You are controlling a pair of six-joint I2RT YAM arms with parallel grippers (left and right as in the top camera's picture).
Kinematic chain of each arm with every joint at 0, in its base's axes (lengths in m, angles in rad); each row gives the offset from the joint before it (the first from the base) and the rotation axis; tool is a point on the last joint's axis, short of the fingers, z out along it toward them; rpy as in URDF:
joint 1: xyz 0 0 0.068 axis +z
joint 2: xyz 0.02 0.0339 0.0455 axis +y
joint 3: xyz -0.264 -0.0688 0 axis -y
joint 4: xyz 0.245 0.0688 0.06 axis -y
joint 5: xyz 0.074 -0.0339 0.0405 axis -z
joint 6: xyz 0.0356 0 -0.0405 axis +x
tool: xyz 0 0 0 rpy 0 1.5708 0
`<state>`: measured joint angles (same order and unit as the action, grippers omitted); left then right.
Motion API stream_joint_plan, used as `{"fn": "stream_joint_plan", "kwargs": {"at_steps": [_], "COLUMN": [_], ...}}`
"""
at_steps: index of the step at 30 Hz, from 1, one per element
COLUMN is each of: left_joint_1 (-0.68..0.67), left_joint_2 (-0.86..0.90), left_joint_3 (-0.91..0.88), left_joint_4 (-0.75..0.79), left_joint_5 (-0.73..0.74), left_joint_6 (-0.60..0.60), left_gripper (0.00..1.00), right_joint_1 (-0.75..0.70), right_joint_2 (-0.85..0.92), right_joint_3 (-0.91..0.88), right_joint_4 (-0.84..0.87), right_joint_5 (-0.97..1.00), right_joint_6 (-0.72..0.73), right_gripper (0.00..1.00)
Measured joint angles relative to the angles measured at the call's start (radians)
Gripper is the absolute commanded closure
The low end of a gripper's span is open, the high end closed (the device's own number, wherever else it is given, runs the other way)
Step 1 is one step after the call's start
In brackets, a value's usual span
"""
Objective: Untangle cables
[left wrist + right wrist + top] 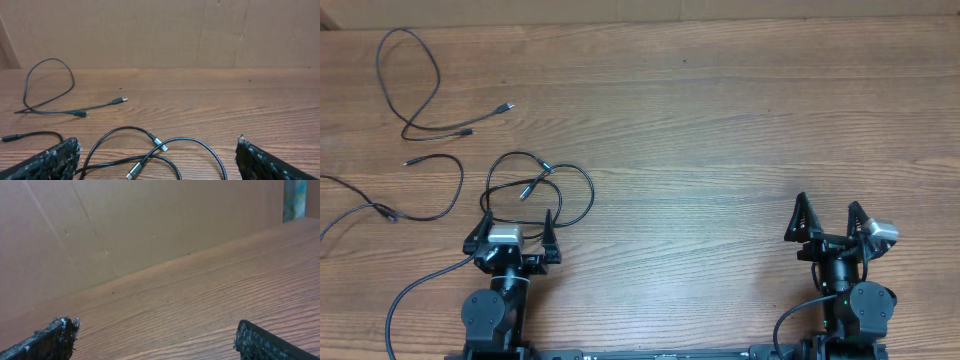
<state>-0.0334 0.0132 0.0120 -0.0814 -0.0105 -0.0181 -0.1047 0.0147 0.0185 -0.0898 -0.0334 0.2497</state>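
Note:
Thin black cables lie on the left half of the wooden table. One tangled loop of cable (535,180) with silver plug tips lies just ahead of my left gripper (517,222), which is open and touches nothing. In the left wrist view that same loop (165,150) crosses over itself between the open fingers of the left gripper (158,150). A second cable (410,80) curls at the far left, also visible as a loop (50,85) in the left wrist view. A third cable (420,200) trails off the left edge. My right gripper (828,212) stands open over bare wood, empty (155,335).
A cardboard wall (150,30) closes the far side of the table (720,120) and also shows in the right wrist view as a brown wall (125,225). A thicker black arm cable (410,295) runs from the left arm base.

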Motion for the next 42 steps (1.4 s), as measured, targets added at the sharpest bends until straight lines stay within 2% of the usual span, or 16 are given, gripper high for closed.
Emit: {"fn": "stream_joint_plan", "kwargs": {"at_steps": [4,12,16,23,42], "left_joint_1": [0.0,0.0,0.0,0.0,0.0], "left_joint_2": [0.0,0.0,0.0,0.0,0.0], "left_joint_3": [0.0,0.0,0.0,0.0,0.0], "left_joint_4": [0.0,0.0,0.0,0.0,0.0], "left_joint_5": [0.0,0.0,0.0,0.0,0.0], "left_joint_6": [0.0,0.0,0.0,0.0,0.0], "left_gripper": [0.0,0.0,0.0,0.0,0.0], "right_joint_1": [0.0,0.0,0.001,0.061,0.061], "right_joint_2": [0.0,0.0,0.0,0.0,0.0], "right_joint_3": [0.0,0.0,0.0,0.0,0.0], "right_joint_4": [0.0,0.0,0.0,0.0,0.0], "right_joint_5": [0.013,0.012,0.011,0.01,0.012], "right_joint_6": [-0.015,-0.246,-0.303,-0.336,-0.332], "right_gripper": [0.0,0.0,0.0,0.0,0.0]}}
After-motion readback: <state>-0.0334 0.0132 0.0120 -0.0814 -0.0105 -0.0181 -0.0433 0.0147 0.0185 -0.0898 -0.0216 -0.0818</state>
